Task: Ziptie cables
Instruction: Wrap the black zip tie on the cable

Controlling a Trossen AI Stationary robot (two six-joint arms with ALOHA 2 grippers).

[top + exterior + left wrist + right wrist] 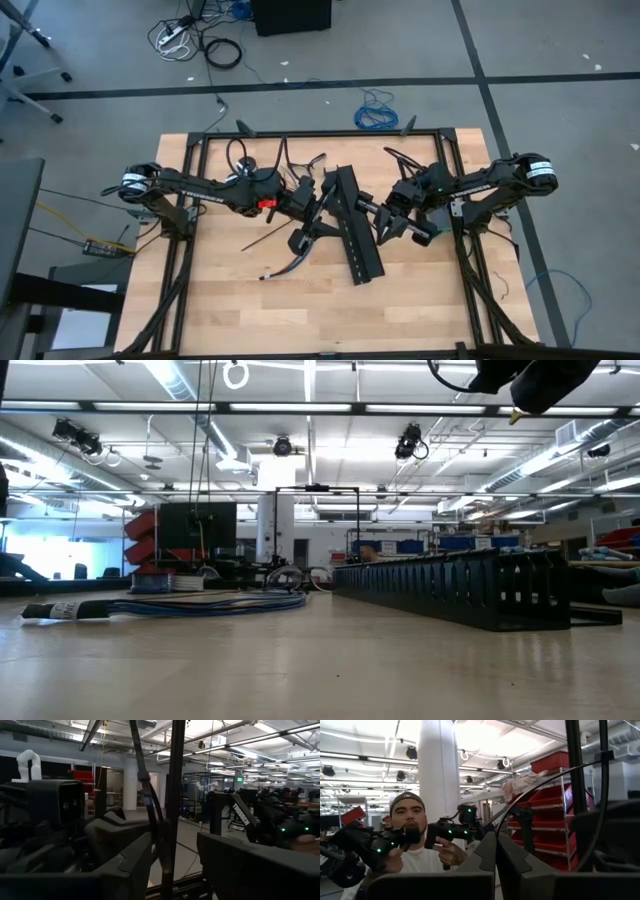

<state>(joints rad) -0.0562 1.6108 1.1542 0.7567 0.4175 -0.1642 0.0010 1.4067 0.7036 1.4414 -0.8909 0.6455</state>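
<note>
Here, the left gripper (318, 197) is hanging above the table, its fingers part open around a thin dark strand (150, 810), apparently a ziptie. The right gripper (384, 222) is shut on the same strand. The bundle of thin blue and black cables (296, 250) is lying below; looping looks next.

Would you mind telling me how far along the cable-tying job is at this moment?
Done: nothing visible; the loose bundle of thin blue and black wires lies untied on the wooden table. In hand: a thin black ziptie; the shut right gripper and the left gripper hover above the bundle. Left: bringing the thin black ziptie to the bundle, then looping and cinching it.
</note>
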